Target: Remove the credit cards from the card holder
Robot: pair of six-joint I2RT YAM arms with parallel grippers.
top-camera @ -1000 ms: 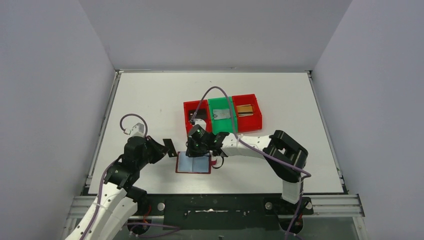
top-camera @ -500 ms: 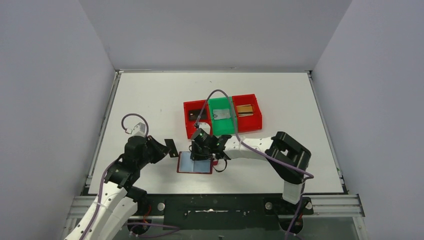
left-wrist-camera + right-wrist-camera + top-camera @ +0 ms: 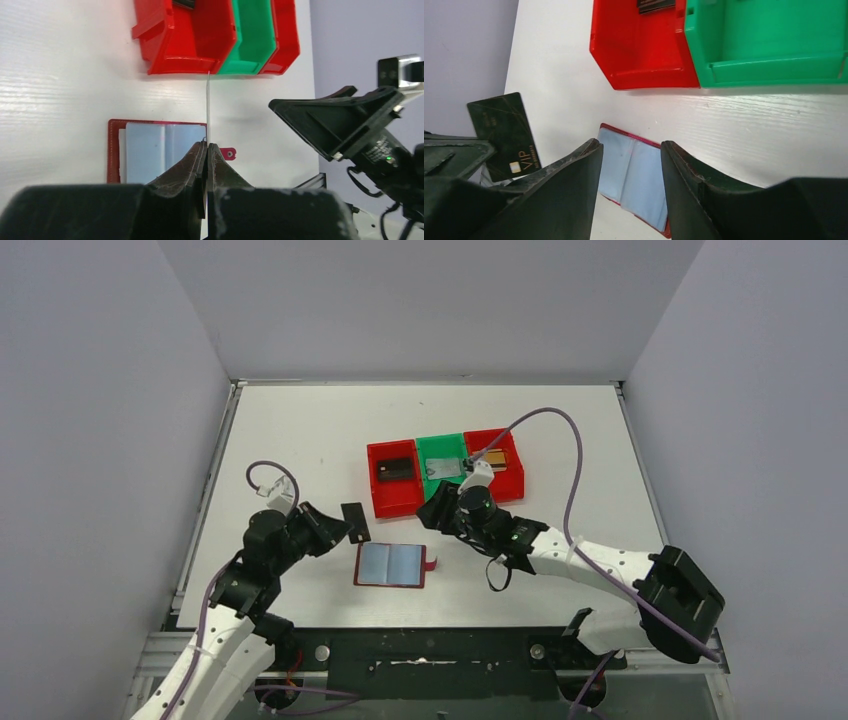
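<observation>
**Desk:** Where's the holder [image 3: 390, 564]?

**Photographer:** Lying open, blue sleeves up, near the table's [image 3: 300, 430] front edge. Three bins [image 3: 395, 505] stand at its 12 o'clock.

**Desk:** And the grippers?

**Photographer:** The left gripper [image 3: 340, 528], clamped tight, pinches a black VIP card [image 3: 355, 523] at the holder's 10 o'clock. The right gripper [image 3: 437, 508], jaws apart and empty, hovers at its 2 o'clock.

**Desk:** Other cards?

**Photographer:** A dark card [image 3: 396, 469], a grey card [image 3: 445, 468] and a gold card [image 3: 490, 457], one per bin.

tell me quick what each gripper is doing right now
left gripper: closed on a dark card
right gripper: open, holding nothing
</observation>
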